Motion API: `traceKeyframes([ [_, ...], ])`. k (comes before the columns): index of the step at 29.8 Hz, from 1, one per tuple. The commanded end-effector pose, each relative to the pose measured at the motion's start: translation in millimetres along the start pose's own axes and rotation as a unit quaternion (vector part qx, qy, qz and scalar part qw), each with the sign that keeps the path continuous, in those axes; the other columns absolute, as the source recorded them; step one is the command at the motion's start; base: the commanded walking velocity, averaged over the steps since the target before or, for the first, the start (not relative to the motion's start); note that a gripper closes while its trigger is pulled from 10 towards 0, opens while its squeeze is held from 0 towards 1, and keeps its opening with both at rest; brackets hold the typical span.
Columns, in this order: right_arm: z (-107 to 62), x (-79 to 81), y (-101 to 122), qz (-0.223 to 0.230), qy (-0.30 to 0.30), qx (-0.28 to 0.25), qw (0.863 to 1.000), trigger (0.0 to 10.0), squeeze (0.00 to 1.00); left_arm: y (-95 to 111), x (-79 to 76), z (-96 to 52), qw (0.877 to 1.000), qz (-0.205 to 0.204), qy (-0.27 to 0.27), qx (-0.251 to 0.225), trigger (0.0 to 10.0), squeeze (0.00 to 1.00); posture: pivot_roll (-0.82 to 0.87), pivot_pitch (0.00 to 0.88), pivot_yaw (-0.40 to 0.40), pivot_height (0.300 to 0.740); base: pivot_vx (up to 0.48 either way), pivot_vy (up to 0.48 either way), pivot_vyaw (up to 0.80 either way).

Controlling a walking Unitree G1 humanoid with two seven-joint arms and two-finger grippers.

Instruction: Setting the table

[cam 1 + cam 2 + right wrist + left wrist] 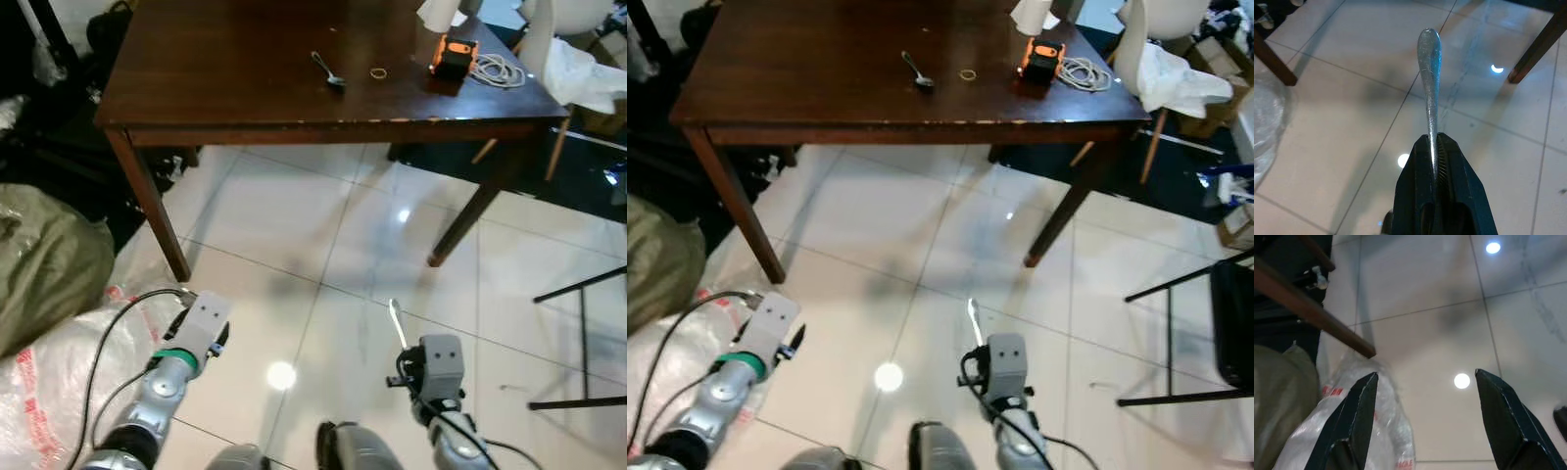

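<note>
One metal spoon point(328, 70) lies on the far brown wooden table point(245, 98); the right gripper point(1436, 147) clamps a silver utensil handle point(1430, 73) to deliver, while the left gripper point(1425, 382) is spread, empty.

Table point(245, 108) left side bare; spoon point(328, 70), ring point(378, 72) near middle, orange device point(453, 56), cable point(498, 70) at right.

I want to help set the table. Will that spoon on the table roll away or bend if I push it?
The spoon looks like metal, so probably stiff, not bendy. It lies flat on the smooth table, so it would likely slide or spin rather than roll.
</note>
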State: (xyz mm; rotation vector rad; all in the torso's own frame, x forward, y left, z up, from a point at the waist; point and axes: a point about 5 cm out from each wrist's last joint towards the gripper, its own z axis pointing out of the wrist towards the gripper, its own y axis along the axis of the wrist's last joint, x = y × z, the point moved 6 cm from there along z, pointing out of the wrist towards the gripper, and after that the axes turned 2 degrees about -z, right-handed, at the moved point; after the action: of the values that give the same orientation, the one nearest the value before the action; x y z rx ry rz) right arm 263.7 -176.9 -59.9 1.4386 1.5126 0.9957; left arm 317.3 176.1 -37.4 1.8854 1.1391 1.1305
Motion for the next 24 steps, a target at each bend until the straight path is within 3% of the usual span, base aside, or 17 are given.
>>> traceKeyframes([
  [1,-2.1,-4.1,-4.1,0.002,-0.007,0.006,1.0,10.0,0.0,-7.8,-4.4,-2.3,1.0,0.005,-0.007,0.012,10.0,0.0,0.04,0.019,0.002,0.74,0.304,0.0,0.0],
  [11,-1.9,-3.5,-4.3,0.002,-0.007,0.006,1.0,10.0,0.0,-7.9,-4.5,-2.4,1.0,0.005,-0.008,0.011,10.0,0.0,0.04,0.02,0.003,0.74,0.31,0.0,0.0],
  [24,-2.7,-2.6,-5.1,0.002,-0.007,0.006,1.0,10.0,0.0,-7.5,-5.8,-2.2,1.0,0.006,-0.01,0.01,10.0,0.0,0.04,0.021,0.003,0.74,0.303,-0.178,0.0],
])
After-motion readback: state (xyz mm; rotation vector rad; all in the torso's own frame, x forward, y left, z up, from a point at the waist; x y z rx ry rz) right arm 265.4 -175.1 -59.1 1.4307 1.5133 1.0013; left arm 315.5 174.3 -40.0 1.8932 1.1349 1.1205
